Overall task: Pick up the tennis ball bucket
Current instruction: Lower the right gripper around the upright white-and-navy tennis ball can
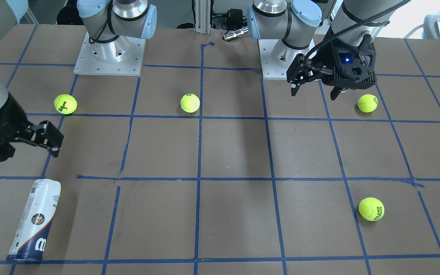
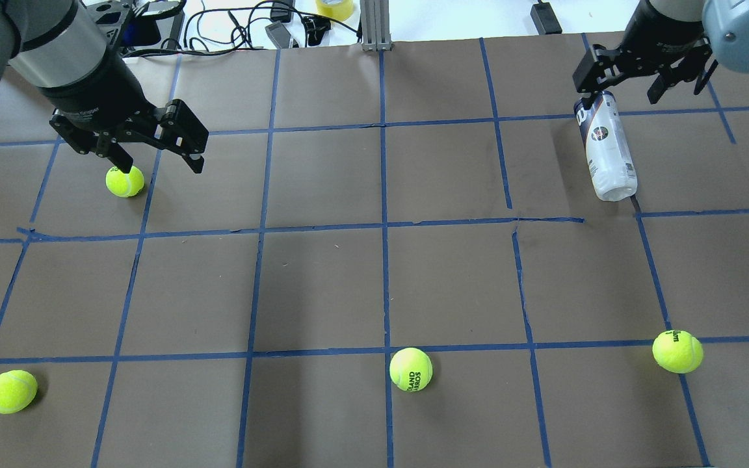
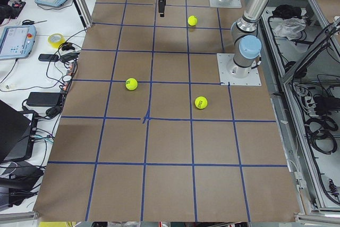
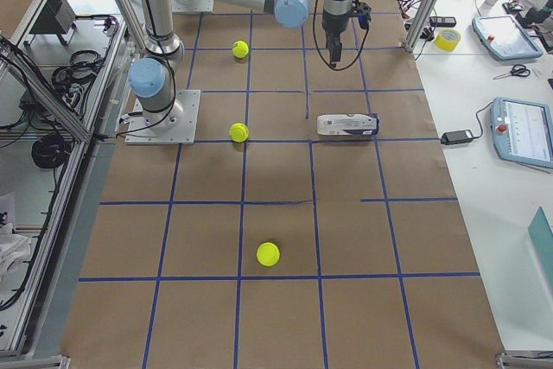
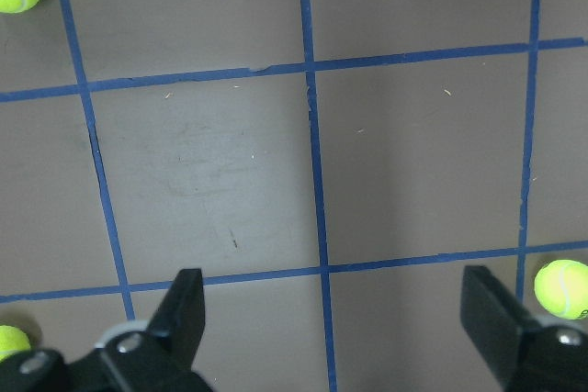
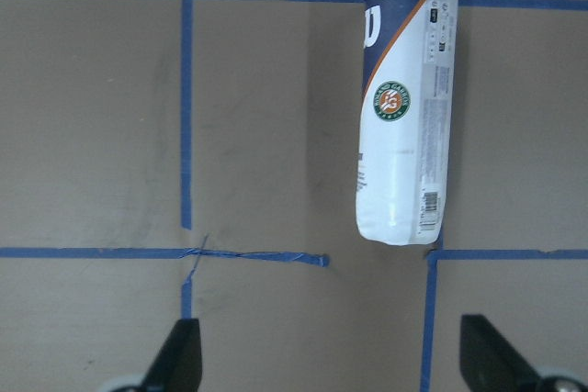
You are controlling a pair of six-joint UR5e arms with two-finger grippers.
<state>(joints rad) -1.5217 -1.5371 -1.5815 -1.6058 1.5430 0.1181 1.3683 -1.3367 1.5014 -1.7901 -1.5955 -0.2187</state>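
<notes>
The right hand (image 6: 329, 351) hangs wide open and empty above the desk (image 6: 92, 135), just short of the tennis ball tube (image 6: 400, 126), which lies on its side. This looks like the approach. Next, the hand should centre over the tube, descend and close.

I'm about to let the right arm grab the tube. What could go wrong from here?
1. The tube lies on its side, so it may roll when touched.
2. In the right wrist view it sits off-centre ahead of the open right claw, so one finger would likely hit first and push it away.
</notes>
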